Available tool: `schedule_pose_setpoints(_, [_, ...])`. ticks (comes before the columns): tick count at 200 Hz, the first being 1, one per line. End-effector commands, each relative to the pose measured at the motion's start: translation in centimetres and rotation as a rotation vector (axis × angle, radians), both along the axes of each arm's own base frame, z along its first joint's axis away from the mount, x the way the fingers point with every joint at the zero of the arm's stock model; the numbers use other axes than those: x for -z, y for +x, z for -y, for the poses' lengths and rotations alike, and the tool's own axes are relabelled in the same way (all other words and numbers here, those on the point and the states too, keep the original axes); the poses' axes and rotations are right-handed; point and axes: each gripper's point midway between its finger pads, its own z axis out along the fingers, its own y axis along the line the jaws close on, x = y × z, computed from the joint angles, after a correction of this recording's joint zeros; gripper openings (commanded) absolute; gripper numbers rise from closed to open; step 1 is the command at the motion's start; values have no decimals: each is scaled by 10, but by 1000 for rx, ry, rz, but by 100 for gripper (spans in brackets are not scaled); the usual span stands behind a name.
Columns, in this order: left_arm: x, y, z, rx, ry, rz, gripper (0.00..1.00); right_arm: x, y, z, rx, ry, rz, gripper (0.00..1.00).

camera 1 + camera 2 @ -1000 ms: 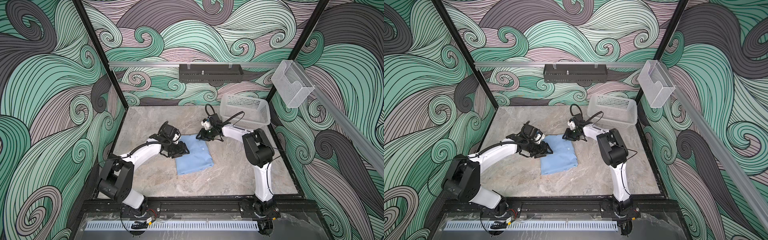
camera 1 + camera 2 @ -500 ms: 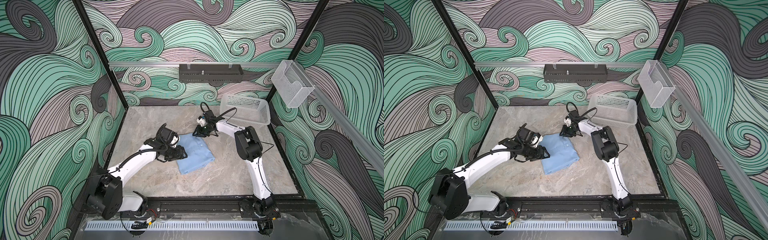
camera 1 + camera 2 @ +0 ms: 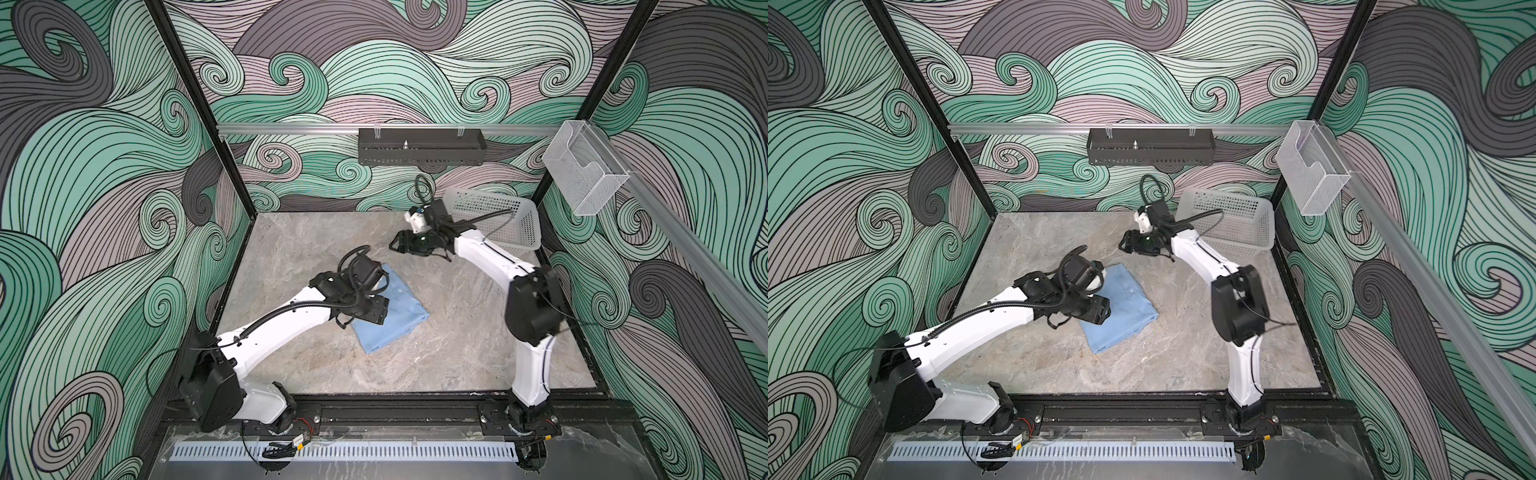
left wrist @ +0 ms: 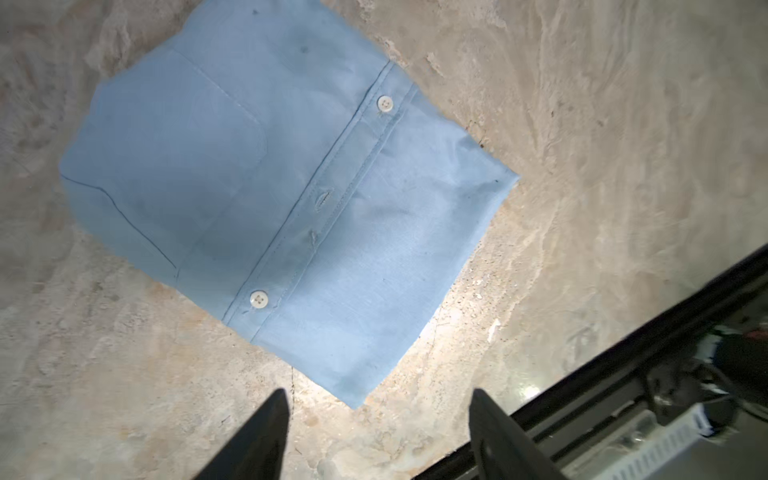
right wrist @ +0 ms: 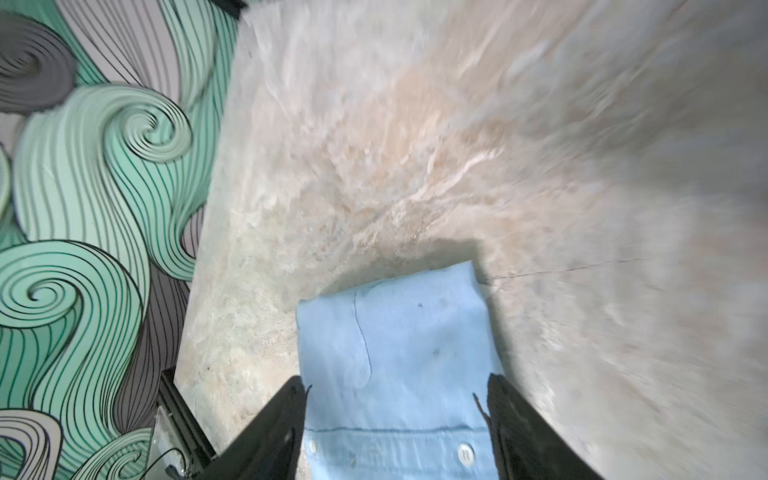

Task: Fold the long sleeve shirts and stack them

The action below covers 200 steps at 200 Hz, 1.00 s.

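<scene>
One folded shirt (image 3: 399, 316) | beside left pincer (image 4: 378, 401) | apart from right pincer (image 5: 395, 380)

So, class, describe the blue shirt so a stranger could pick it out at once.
On the grey marbled table, near its middle, apart from the white perforated basket in the far right corner, lies the light blue shirt, folded into a rectangle. It is the only cloth, with small pale buttons down its front.

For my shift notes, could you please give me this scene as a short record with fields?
shirt: light blue, folded, flat on the table, buttons up
left hand: open, empty, above the shirt's edge
right hand: open, empty, near the basket, apart from the shirt
basket: white, back right corner
</scene>
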Motion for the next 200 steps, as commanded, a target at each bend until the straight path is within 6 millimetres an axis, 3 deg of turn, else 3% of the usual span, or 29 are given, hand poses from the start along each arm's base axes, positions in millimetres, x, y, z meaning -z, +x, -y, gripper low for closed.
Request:
schedule_pose_setpoints(1, [11, 6, -15, 88, 328, 115, 74, -41, -10, 57, 151, -5, 78, 71])
schedule_pose_setpoints(20, [21, 0, 12, 186, 450, 135, 84, -50, -36, 97, 223, 2, 95, 71])
schedule_pose_setpoints(45, [39, -7, 41, 252, 588, 159, 97, -56, -72, 135, 282, -13, 114, 70])
schedule_pose_setpoints(82, [66, -5, 46, 260, 737, 137, 99, -59, -110, 172, 336, -26, 124, 70])
schedule_pose_setpoints(118, [79, -10, 44, 291, 825, 134, 99, -52, -128, 185, 361, -21, 107, 70])
schedule_pose_setpoints(200, [116, -5, 43, 325, 928, 159, 92, -47, -129, 184, 357, -3, 89, 69])
